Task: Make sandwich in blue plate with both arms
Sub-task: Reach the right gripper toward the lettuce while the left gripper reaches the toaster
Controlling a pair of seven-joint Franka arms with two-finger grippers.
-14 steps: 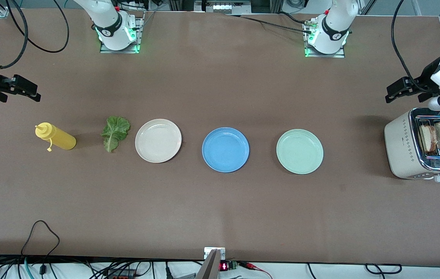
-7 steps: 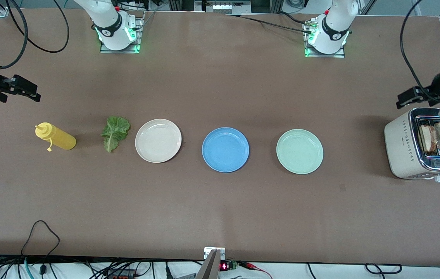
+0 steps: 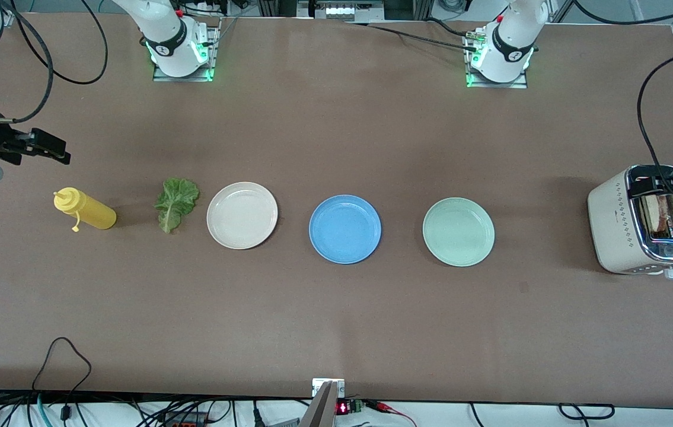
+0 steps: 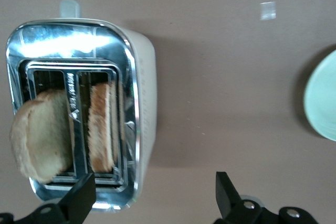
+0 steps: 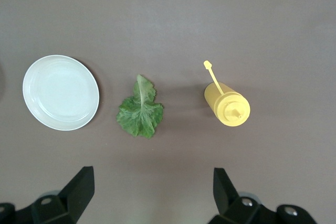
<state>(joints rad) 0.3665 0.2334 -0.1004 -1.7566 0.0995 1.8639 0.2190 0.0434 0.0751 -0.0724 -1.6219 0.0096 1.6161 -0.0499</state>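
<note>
The blue plate (image 3: 345,229) lies empty in the middle of the table. Two toasted bread slices (image 4: 102,127) stand in the slots of a toaster (image 3: 615,225), which also shows in the left wrist view (image 4: 144,103). A green lettuce leaf (image 3: 176,203) lies flat on the table and shows in the right wrist view (image 5: 139,111). My left gripper (image 3: 653,185) is open and empty over the toaster's end, as the left wrist view (image 4: 155,187) shows. My right gripper (image 3: 51,149) is open and empty over bare table by the bottle; it appears in its wrist view (image 5: 152,179).
A cream-white plate (image 3: 242,214) lies between the lettuce and the blue plate. A mint-green plate (image 3: 458,232) lies between the blue plate and the toaster. A yellow squeeze bottle (image 3: 84,209) stands upright at the right arm's end.
My left gripper has moved from the table beside the toaster to over the toaster, partly covering the bread. My right gripper has shifted slightly toward the bottle.
</note>
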